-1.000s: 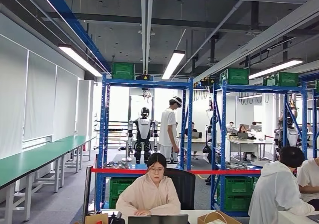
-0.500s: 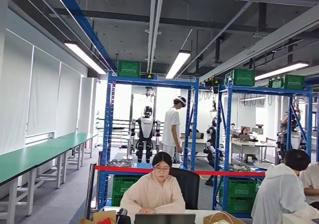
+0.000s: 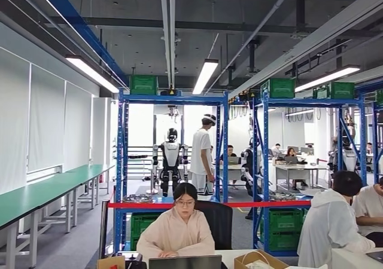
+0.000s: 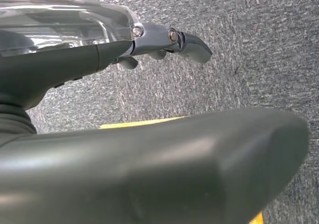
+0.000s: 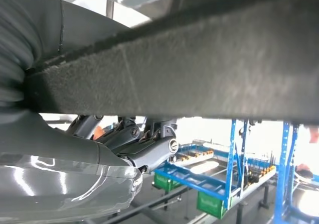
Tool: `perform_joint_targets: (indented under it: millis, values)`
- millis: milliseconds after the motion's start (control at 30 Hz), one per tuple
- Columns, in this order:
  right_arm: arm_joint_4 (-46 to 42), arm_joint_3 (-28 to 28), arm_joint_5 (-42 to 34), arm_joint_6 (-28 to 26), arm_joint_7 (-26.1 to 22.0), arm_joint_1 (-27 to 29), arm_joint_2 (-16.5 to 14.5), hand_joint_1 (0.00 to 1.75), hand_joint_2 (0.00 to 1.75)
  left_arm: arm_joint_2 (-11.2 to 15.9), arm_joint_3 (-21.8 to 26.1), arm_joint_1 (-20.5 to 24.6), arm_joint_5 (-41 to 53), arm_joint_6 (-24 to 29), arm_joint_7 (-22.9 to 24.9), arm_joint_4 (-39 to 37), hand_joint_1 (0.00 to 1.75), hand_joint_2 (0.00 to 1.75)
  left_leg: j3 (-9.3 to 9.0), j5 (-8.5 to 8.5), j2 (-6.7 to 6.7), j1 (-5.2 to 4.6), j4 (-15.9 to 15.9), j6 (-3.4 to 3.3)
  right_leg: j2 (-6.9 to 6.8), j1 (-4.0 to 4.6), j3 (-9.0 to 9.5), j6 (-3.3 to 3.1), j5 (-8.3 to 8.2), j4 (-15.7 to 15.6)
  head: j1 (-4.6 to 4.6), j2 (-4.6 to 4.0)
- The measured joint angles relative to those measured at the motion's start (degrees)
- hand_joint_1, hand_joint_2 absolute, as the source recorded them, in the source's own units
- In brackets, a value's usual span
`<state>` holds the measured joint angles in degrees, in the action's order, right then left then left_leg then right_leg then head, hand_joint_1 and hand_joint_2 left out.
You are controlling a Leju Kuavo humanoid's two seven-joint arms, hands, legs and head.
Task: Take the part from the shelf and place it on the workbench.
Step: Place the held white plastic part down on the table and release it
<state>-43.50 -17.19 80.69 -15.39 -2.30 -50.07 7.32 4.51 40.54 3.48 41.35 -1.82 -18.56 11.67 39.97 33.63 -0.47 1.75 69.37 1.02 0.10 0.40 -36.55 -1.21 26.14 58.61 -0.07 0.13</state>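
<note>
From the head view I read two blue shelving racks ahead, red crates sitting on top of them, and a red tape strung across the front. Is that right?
Not quite. The crates on top of the blue shelving racks are green, not red, as the head view shows. The rest holds: two racks ahead, with a red tape strung across the front.

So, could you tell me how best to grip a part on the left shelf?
The parts lie flat on the shelf's low deck, too far off to show their shape. Probably come in through the open front, between the posts, and take the nearest by its edge from above.
</note>
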Motion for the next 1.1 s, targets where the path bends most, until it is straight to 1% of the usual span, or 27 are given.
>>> perform_joint_targets:
  millis: [33,67,100,133,167,200,233,267,333,400,433,467,533,567,600,633,700,733,767,833,900,933,967,1000,1033,1067,1100]
  values:
    - [0.1,0.0,0.3,-0.1,-0.2,0.8,-0.6,1.75,1.75,0.0,0.2,0.0,0.1,0.0,0.0,0.0,0.0,1.75,1.48,1.21,0.0,-0.17,3.3,-0.07,0.03,0.19,0.01,-0.19,0.02,0.0,0.0,0.0]
    - [0.3,-0.1,0.5,-0.2,-0.4,1.7,-1.2,1.75,1.75,0.0,0.4,0.0,0.2,0.0,0.0,0.0,0.0,1.75,2.37,1.55,0.0,-0.34,5.2,-0.15,0.06,0.36,0.03,-0.31,0.05,0.0,-0.01,0.0]
    - [0.5,-0.2,0.7,-0.2,-0.5,2.6,-1.8,1.75,1.75,0.0,0.5,0.0,0.4,0.0,0.0,0.0,0.0,1.75,2.38,0.9,0.0,-0.5,5.2,-0.27,0.12,0.51,0.04,-0.37,0.07,0.1,0.0,0.0]
    - [0.6,-0.4,0.7,-0.2,-0.7,3.4,-2.5,1.75,1.75,0.0,0.6,0.0,0.5,0.0,-0.1,0.0,0.0,1.75,1.42,-0.62,0.0,-0.66,3.1,-0.46,0.18,0.62,0.05,-0.4,0.12,0.2,-0.01,0.0]
    - [0.7,-0.6,0.7,-0.3,-0.9,4.0,-3.1,1.75,1.75,0.0,0.7,0.1,0.7,0.0,-0.1,0.0,0.0,1.75,-0.21,-2.61,0.01,-0.83,-0.4,-0.71,0.22,0.68,0.03,-0.39,0.21,0.3,-0.01,0.0]
    - [0.9,-0.8,0.5,-0.3,-1.0,4.5,-3.6,1.75,1.75,-0.1,0.8,0.2,0.9,0.0,-0.1,0.0,0.0,1.75,-1.89,-4.16,0.02,-1.01,-3.9,-0.95,0.27,0.84,-0.08,-0.32,0.34,0.6,-0.01,0.0]
    - [1.0,-0.9,0.3,-0.4,-1.1,4.8,-4.0,1.75,1.75,-0.1,0.8,0.2,1.1,0.0,-0.2,0.0,0.0,1.75,-3.2,-5.14,0.04,-1.13,-6.7,-1.15,0.28,0.95,-0.24,-0.23,0.44,0.9,-0.02,0.0]
    - [1.1,-1.0,0.1,-0.4,-1.1,5.1,-4.3,1.75,1.75,-0.1,0.9,0.3,1.2,0.0,-0.2,0.0,0.0,1.75,-3.91,-5.51,0.04,-1.24,-8.3,-1.29,0.28,1.04,-0.41,-0.1,0.5,1.1,-0.02,0.0]
    - [1.4,-1.2,-0.1,-0.6,-1.2,5.6,-4.8,1.75,1.75,-0.1,0.9,0.3,1.3,0.0,-0.3,0.0,0.0,1.75,-4.14,-5.41,0.01,-1.3,-8.9,-1.5,0.25,1.08,-0.59,0.15,0.45,1.2,-0.02,0.0]
    - [1.4,-1.3,-0.1,-0.6,-1.3,5.9,-5.0,1.75,1.75,-0.2,1.0,0.3,1.3,0.0,-0.3,0.0,0.0,1.75,-4.26,-5.63,0.01,-1.03,-9.1,-1.85,0.24,1.0,-0.83,0.74,1.21,2.0,-0.01,0.0]
    - [1.5,-1.3,-0.2,-0.6,-1.3,6.0,-5.1,1.75,1.75,-0.2,1.0,0.4,1.3,0.0,-0.3,0.0,0.0,1.75,-4.34,-5.72,0.02,-0.83,-9.2,-2.04,0.24,0.85,-1.43,1.2,2.29,3.6,-0.01,0.0]
    - [1.6,-1.3,-0.3,-0.6,-1.3,6.0,-5.1,1.75,1.75,-0.2,1.0,0.4,1.3,0.0,-0.3,0.1,0.0,1.75,-4.41,-5.77,0.03,-0.67,-9.3,-2.15,0.22,0.58,-2.5,1.7,3.84,6.2,-0.01,0.0]
    - [1.8,-1.3,-0.6,-0.6,-1.5,6.2,-5.2,1.75,1.75,-0.2,1.1,0.4,1.6,0.0,-0.4,0.1,0.0,1.75,-4.47,-5.76,0.05,-0.53,-9.3,-2.21,0.17,-0.15,-5.58,2.5,6.87,13.1,-0.02,0.0]
    - [1.9,-1.4,-0.7,-0.6,-1.6,6.4,-5.3,1.75,1.75,-0.2,1.2,0.4,1.9,0.0,-0.4,0.1,0.0,1.75,-4.51,-5.75,0.05,-0.46,-9.3,-2.2,0.16,-0.45,-6.75,2.75,7.6,15.6,-0.02,0.0]
    - [2.0,-1.4,-0.8,-0.6,-1.7,6.7,-5.4,1.75,1.75,-0.3,1.3,0.4,2.2,-0.1,-0.5,0.1,0.0,1.75,-4.55,-5.72,0.06,-0.37,-9.3,-2.17,0.14,-0.71,-7.01,2.97,7.3,16.3,-0.03,0.0]
    - [2.1,-1.4,-0.8,-0.7,-1.8,6.9,-5.6,1.75,1.75,-0.3,1.4,0.4,2.4,-0.1,-0.6,0.1,0.0,1.75,-4.63,-5.68,0.05,-0.27,-9.3,-2.1,0.13,-0.9,-6.23,3.13,6.05,14.7,-0.03,0.0]
    - [2.1,-1.6,-0.7,-0.7,-1.8,7.1,-6.2,1.75,1.75,-0.3,1.5,0.5,2.9,-0.1,-0.9,0.1,0.0,1.75,-4.86,-5.51,0.04,-0.07,-9.3,-1.79,0.14,-1.15,-2.61,3.36,2.5,7.6,-0.02,0.0]
    - [2.1,-1.7,-0.6,-0.7,-1.7,7.2,-6.6,1.75,1.75,-0.4,1.5,0.6,3.1,-0.1,-1.0,0.2,0.0,1.75,-4.91,-5.46,0.04,-0.05,-9.3,-1.5,0.18,-1.06,-1.02,3.31,1.38,4.3,-0.02,0.0]
    - [2.1,-1.8,-0.5,-0.7,-1.5,7.2,-6.9,1.75,1.75,-0.4,1.5,0.7,3.3,-0.1,-1.1,0.2,0.0,1.75,-4.91,-5.47,0.03,-0.05,-9.4,-1.16,0.2,-0.94,0.02,3.1,0.93,2.2,-0.02,0.01]
    - [2.2,-2.1,-0.4,-0.7,-1.0,7.5,-7.6,1.75,1.75,-0.5,1.5,0.9,3.8,0.0,-1.3,0.3,0.0,1.75,-4.88,-5.65,0.0,-0.06,-9.7,-0.4,0.26,-0.52,0.45,2.38,1.1,1.1,-0.01,0.01]
    - [2.3,-2.3,-0.2,-0.8,-0.3,7.8,-8.1,1.75,1.75,-0.8,1.5,1.0,4.4,0.0,-1.7,0.3,0.0,1.75,-4.85,-5.45,0.0,0.06,-9.8,0.21,0.21,-0.5,0.55,1.48,0.88,0.6,-0.01,0.0]
    - [2.4,-2.4,-0.1,-0.8,0.0,7.8,-8.3,1.75,1.75,-0.8,1.5,1.0,4.8,0.1,-2.0,0.3,0.0,1.75,-4.51,-4.69,0.01,0.08,-9.0,0.33,0.16,-0.53,0.63,1.0,0.71,0.4,-0.01,0.0]
    - [2.5,-2.4,0.0,-0.8,0.3,7.7,-8.4,1.75,1.75,-0.9,1.5,1.1,5.0,0.2,-2.3,0.3,0.0,1.75,-3.63,-3.31,0.02,0.04,-7.0,0.32,0.11,-0.54,0.71,0.56,0.56,0.1,-0.01,0.0]
    - [2.6,-2.4,0.0,-0.9,0.6,7.8,-8.5,1.75,1.75,-0.9,1.6,1.1,5.3,0.3,-2.6,0.3,0.0,1.75,-2.27,-1.56,0.04,-0.04,-3.9,0.19,0.09,-0.44,0.75,0.23,0.51,0.0,-0.02,0.0]
    - [2.7,-2.4,0.1,-0.9,0.9,7.8,-8.5,1.31,1.31,-0.9,1.7,1.2,5.5,0.5,-2.8,0.4,0.0,1.75,-0.56,0.18,0.03,-0.16,-0.1,0.08,0.08,-0.29,0.74,-0.03,0.52,0.0,-0.02,0.0]
    - [2.8,-2.4,0.3,-0.8,1.1,7.9,-8.6,0.87,0.87,-0.9,1.7,1.2,5.8,0.6,-2.9,0.4,0.0,1.75,0.99,1.34,0.03,-0.26,3.2,0.02,0.09,-0.12,0.76,-0.17,0.54,0.0,-0.02,0.0]
    - [3.0,-2.5,0.4,-0.8,1.4,8.1,-8.6,0.44,0.44,-1.0,1.8,1.2,6.0,0.6,-3.0,0.4,0.0,1.75,1.88,1.56,0.04,-0.33,5.1,-0.04,0.12,0.04,0.78,-0.24,0.56,0.0,-0.02,0.0]
